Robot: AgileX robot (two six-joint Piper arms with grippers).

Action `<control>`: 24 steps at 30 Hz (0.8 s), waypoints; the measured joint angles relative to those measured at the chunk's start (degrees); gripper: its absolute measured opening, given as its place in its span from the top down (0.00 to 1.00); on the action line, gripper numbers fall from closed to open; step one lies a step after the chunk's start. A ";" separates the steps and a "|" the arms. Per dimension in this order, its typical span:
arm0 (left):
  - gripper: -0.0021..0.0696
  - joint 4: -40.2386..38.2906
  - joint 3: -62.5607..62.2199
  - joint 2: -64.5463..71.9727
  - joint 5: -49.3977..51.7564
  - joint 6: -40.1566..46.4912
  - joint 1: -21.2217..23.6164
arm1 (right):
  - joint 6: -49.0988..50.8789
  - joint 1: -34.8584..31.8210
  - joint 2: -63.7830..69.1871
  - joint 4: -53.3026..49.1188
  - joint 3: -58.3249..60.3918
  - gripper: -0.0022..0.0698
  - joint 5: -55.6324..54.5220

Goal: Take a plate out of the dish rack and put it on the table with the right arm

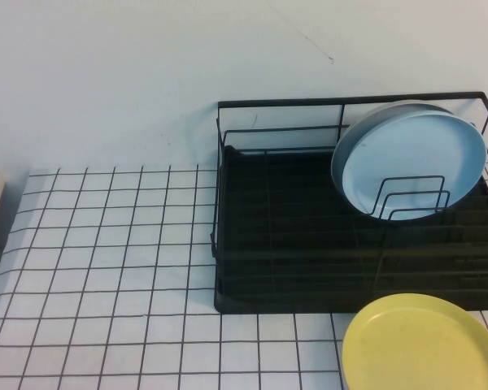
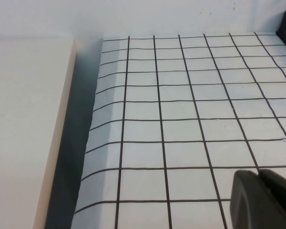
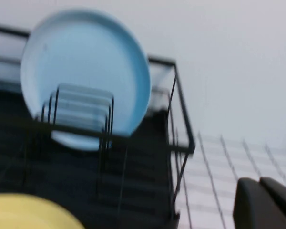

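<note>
The light-blue plate (image 1: 412, 162) stands on edge in the black wire dish rack (image 1: 228, 203), leaning among the upright loops at the rack's back right. It also shows in the right wrist view (image 3: 86, 67) with the rack (image 3: 181, 143). The table (image 1: 106, 268) has a white cloth with a black grid. My right gripper (image 3: 260, 183) is shut and empty, off to the rack's side over the cloth, apart from the plate. My left gripper (image 2: 258, 174) is shut and empty above the cloth near its left edge. Neither gripper shows in the high view.
A yellow plate (image 1: 423, 345) lies flat on the table in front of the rack's right part, also in the right wrist view (image 3: 28, 212). A cream-coloured board (image 2: 24, 133) lies beside the cloth's left edge. A white wall stands behind the rack.
</note>
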 joint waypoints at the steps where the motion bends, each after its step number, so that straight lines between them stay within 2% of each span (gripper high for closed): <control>1: 0.98 0.00 0.00 0.00 0.00 0.00 0.00 | 0.00 0.00 0.00 0.00 0.00 0.97 -3.50; 10: 0.98 0.00 0.00 0.00 0.00 0.00 0.00 | -0.49 0.00 0.00 -0.15 0.00 0.97 -31.11; 15: 0.98 0.00 0.00 0.00 0.00 0.00 0.00 | -1.88 0.00 -0.05 0.92 0.00 0.97 -37.56; 19: 0.98 0.00 0.00 0.00 0.00 0.00 0.00 | -2.61 0.00 -0.05 4.95 -0.13 0.97 -36.67; 24: 0.98 0.00 0.00 0.00 0.00 0.00 0.00 | -2.89 0.00 0.31 6.10 -10.22 0.97 -14.51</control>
